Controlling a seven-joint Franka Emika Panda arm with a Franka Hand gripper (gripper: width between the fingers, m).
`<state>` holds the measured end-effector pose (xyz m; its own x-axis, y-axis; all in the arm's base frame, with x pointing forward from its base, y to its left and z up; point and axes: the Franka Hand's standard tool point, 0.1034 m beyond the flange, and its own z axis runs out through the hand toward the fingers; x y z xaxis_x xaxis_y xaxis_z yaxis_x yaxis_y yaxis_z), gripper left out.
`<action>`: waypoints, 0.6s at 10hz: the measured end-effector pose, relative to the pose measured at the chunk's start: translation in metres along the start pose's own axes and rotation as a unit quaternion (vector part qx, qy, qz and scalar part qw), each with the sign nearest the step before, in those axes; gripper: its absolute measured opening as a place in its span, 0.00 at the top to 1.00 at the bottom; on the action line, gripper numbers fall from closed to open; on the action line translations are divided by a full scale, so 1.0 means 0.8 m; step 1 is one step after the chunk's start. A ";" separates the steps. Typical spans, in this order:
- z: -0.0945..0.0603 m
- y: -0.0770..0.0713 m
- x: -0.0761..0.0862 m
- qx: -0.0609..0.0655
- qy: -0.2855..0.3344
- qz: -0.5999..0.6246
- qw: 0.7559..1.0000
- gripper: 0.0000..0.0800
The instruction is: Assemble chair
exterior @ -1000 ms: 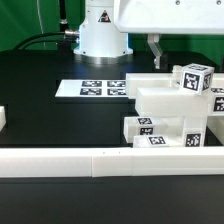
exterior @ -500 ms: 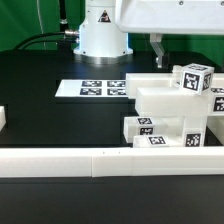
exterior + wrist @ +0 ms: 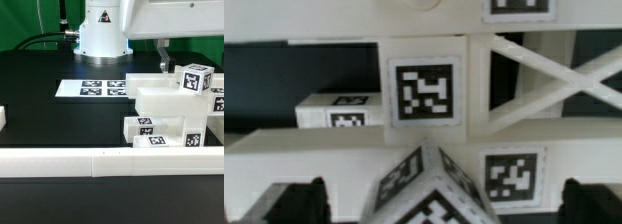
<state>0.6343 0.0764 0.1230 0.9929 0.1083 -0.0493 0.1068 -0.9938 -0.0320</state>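
Observation:
The chair's white pieces [image 3: 165, 105] stand clustered at the exterior view's right: flat panels, blocks and a cube-like end [image 3: 194, 78] with black-and-white tags. My gripper [image 3: 163, 52] hangs above the cluster, over that cube, touching nothing. In the wrist view my gripper [image 3: 441, 205] is open, with dark fingertips [image 3: 295, 200] at both sides. A tagged cube corner [image 3: 446, 190] shows below, between them. Beyond it are a tagged upright [image 3: 425, 92] and a cross-braced piece [image 3: 553, 80].
The marker board [image 3: 95, 89] lies flat in front of the arm's white base [image 3: 100, 35]. A long low white rail [image 3: 100, 158] runs along the table's near edge. A small white piece [image 3: 3, 118] sits at the exterior view's left edge.
My gripper has shifted a little toward the exterior view's right, closer to the tagged cube, still open. The chair pieces have not moved.

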 end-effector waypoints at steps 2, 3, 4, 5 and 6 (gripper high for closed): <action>0.001 0.000 0.004 -0.011 0.007 -0.084 0.996 0.19; 0.001 0.002 0.004 -0.016 0.006 -0.126 0.992 0.19; 0.001 0.001 0.004 -0.017 0.005 -0.152 0.988 0.19; 0.003 -0.001 0.004 -0.016 0.004 -0.157 0.987 0.19; 0.006 -0.002 0.003 -0.016 0.003 -0.157 0.988 0.19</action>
<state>0.6364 0.0781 0.1181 0.9111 0.4106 -0.0362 0.4104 -0.9118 -0.0136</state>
